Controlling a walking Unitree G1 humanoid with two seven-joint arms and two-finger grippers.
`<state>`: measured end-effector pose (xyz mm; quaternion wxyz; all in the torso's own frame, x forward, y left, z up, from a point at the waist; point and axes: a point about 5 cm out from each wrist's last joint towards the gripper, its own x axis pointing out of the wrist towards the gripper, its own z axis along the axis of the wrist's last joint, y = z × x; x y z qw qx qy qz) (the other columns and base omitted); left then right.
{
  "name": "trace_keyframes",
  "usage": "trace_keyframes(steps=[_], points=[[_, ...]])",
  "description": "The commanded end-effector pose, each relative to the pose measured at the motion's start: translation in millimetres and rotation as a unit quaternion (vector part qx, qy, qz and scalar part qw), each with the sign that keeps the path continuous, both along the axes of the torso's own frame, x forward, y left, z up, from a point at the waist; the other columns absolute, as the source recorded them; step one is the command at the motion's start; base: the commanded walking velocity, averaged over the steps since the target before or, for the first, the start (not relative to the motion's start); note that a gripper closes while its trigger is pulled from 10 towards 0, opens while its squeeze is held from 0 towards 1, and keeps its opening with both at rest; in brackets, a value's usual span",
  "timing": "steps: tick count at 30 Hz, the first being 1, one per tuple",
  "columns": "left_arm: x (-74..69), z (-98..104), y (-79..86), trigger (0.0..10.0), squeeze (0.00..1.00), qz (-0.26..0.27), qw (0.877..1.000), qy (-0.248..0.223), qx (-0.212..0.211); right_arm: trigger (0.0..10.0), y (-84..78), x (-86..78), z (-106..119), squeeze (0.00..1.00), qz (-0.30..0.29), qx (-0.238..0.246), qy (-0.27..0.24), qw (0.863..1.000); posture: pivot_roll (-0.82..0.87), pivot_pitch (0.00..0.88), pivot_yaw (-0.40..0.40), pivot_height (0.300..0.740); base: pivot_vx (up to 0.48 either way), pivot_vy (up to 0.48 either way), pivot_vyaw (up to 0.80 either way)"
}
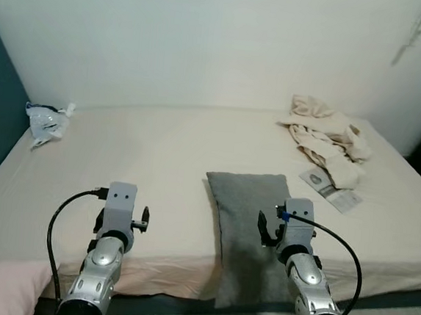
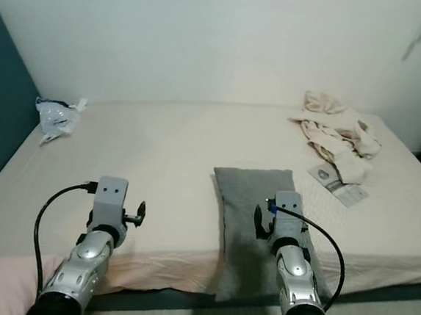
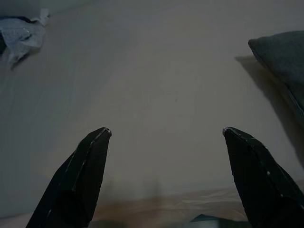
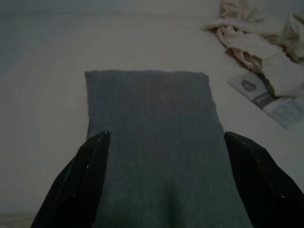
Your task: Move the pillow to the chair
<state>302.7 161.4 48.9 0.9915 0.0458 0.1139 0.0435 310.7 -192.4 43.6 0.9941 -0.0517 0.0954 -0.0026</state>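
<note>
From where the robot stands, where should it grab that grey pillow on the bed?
Probably at the near end of the grey pillow, which droops over the bed edge toward the robot. The right gripper is already lined up with it, fingers open to either side, so it could come straight in from the front and pinch the soft overhanging end.

Head views are soft, evenly lit, kinda washed out on the wall (image 1: 206, 39). Wrist views are way dimmer and murky, not much blur.
</note>
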Motion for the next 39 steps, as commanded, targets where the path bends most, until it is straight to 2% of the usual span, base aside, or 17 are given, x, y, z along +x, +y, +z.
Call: trace_keyframes(steps=[1,4,11,14,21,23,29,39], points=[[-1.6,-4,3.4,10.0,0.0,0.003,1.0,0.014,0.008,10.0,-0.1,-3.2,-5,0.0,-0.002,0.006,0.012,1.0,-0.02,0.079,-0.01,0.74,0.0,-0.48,0.0],[-1.8,-5,4.0,10.0,0.0,0.005,1.0,0.018,0.007,10.0,0.1,-3.6,-6,0.0,-0.002,0.007,0.013,1.0,-0.02,0.08,-0.01,0.74,0.0,-0.48,0.0],[-1.7,-7,5.5,10.0,0.0,0.0,0.999,0.042,0.011,10.0,0.3,-5.3,-8,0.0,-0.003,0.019,0.02,1.0,-0.01,0.085,-0.011,0.74,0.0,0.0,0.0],[-4.2,-9,6.4,10.0,0.0,-0.008,0.999,0.049,0.003,10.0,2.3,-7.9,-10,0.0,-0.001,0.027,0.022,0.999,0.0,0.087,-0.013,0.74,0.0,0.427,0.0],[-3.3,-2,13.0,10.0,0.0,0.001,1.0,0.027,0.011,10.0,4.5,-10.4,-13,0.0,0.0,0.032,0.026,0.999,0.02,0.097,-0.012,0.74,0.0,0.295,0.0],[-2.8,1,16.3,10.0,0.0,0.007,0.999,0.011,0.032,10.0,6.2,-11.3,-15,0.0,0.0,0.033,0.028,0.999,0.03,0.101,-0.012,0.74,0.0,0.0,0.0],[-4.3,6,15.1,10.0,0.0,0.011,1.0,-0.011,-0.004,10.0,8.7,-12.3,-15,0.0,0.001,0.037,0.027,0.999,0.03,0.102,-0.013,0.74,0.0,0.0,0.0],[-9.2,-6,5.6,10.0,0.0,0.001,1.0,0.016,-0.014,10.0,10.9,-6.4,-9,0.0,0.014,0.042,0.021,0.999,0.01,0.09,-0.017,0.74,0.0,0.0,0.0]])
